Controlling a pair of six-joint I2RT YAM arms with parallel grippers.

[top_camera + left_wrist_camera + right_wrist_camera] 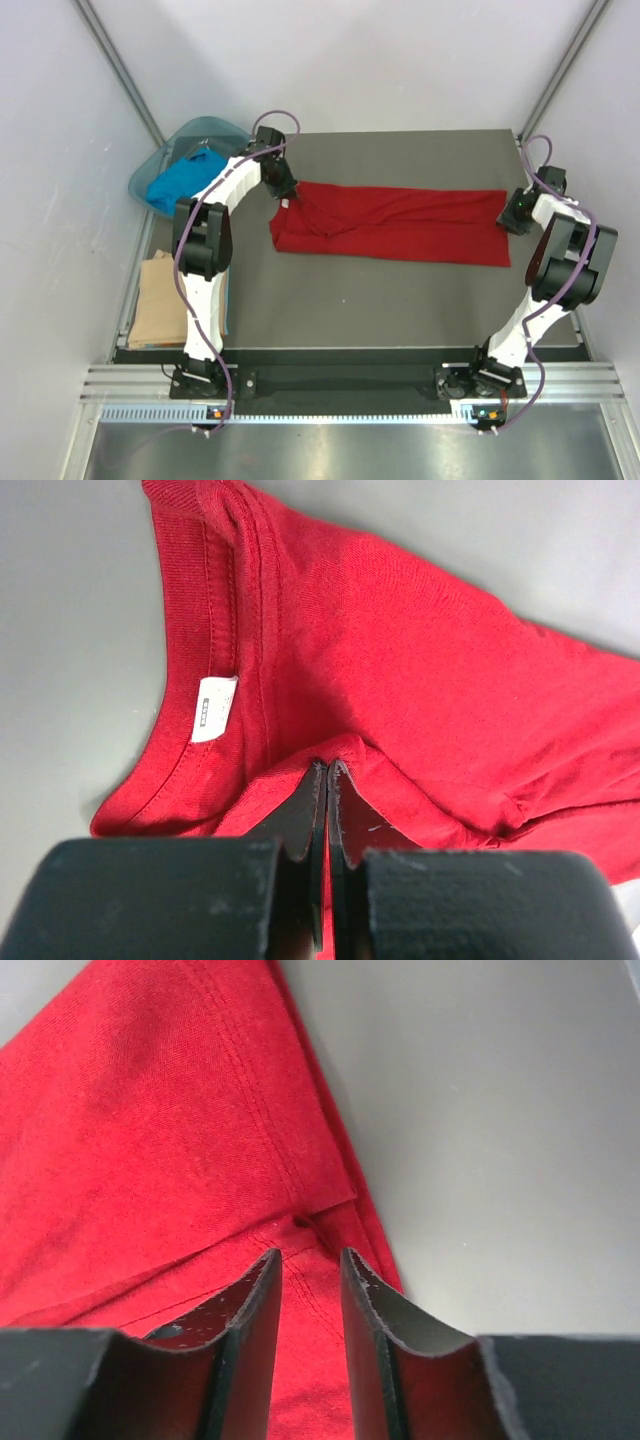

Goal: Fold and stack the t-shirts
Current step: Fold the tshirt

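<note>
Folding red shirt [390,225], lying stretched across table [400,300]: left claw [328,770] is pinching cloth by collar [190,630], right claw [310,1257] is sitting narrowly parted at hem [335,1210], likely needing a grip there next.

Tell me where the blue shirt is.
Top view, far left: the blue shirt lies in the teal basin, beyond the tan shirt and left of the left gripper.

Print on neck label [214,709] too small to read; tan shirt [158,300] partly behind left arm [205,250], perhaps folded.
</note>
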